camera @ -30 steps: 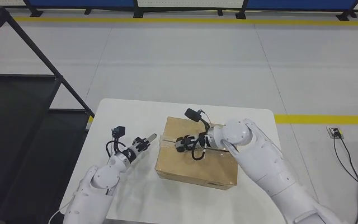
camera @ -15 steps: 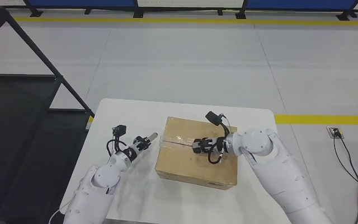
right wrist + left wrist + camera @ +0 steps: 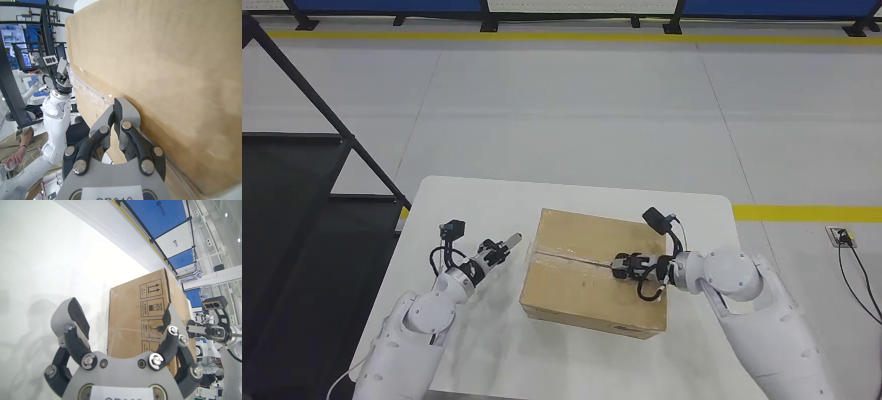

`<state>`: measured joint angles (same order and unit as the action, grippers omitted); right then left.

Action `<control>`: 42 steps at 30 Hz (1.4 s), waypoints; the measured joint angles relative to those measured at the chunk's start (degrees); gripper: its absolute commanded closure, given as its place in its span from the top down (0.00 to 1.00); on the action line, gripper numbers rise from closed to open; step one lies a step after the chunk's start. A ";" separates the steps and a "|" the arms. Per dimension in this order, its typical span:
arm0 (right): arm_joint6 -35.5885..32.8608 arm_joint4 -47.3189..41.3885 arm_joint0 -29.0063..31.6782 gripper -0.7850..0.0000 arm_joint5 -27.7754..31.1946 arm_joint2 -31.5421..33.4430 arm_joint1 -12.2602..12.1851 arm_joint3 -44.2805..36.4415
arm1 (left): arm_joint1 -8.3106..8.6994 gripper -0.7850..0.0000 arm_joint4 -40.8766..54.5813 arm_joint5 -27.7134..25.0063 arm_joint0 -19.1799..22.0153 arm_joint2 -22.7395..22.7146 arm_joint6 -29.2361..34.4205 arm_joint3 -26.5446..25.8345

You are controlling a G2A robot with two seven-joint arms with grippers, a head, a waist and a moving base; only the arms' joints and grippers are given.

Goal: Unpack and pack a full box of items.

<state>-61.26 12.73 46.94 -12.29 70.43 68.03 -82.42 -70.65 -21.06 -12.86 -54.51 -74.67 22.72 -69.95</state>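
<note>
Cardboard box (image 3: 592, 290) is sitting closed on the white tabletop (image 3: 472, 205), about midway between the near and far edges and somewhat nearer the right edge than the left. Its top flaps are lying flat, meeting at a seam that is running lengthwise across the lid. Clear tape (image 3: 88, 92) is covering that seam and is looking wrinkled and ragged along the stretch toward the left end. Handling symbols are showing on the box's left end face.

Right gripper (image 3: 620, 266) is lying low over the lid, toward the right end of the box, with its fingers (image 3: 118, 109) pressed together and their tips resting on the seam line. Nothing is visibly caught between them.

Left gripper (image 3: 510, 243) is hovering above the tabletop just beside the box's left end face, pointing at it without touching. Its fingers (image 3: 77, 313) are spread wide apart and carrying nothing, and the end face is showing between them in the left wrist view.
</note>
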 measured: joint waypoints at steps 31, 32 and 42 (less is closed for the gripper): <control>2.94 -1.33 14.64 0.00 -1.74 12.66 -3.80 -12.57 | 0.22 1.00 0.60 -0.16 -0.46 -0.90 -0.78 -0.56; 3.28 -1.63 14.95 0.00 -1.71 13.10 -3.87 -12.77 | 0.24 1.00 0.62 -0.16 -0.43 -0.99 -0.80 -0.57; 13.57 -13.44 23.65 0.00 11.10 24.89 -4.51 -15.08 | 0.66 1.00 1.27 0.75 -0.98 -3.74 -3.04 -2.45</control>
<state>-47.69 -0.72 70.59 -1.18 95.32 63.52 -97.50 -69.99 -19.79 -12.11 -55.49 -78.40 19.68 -72.40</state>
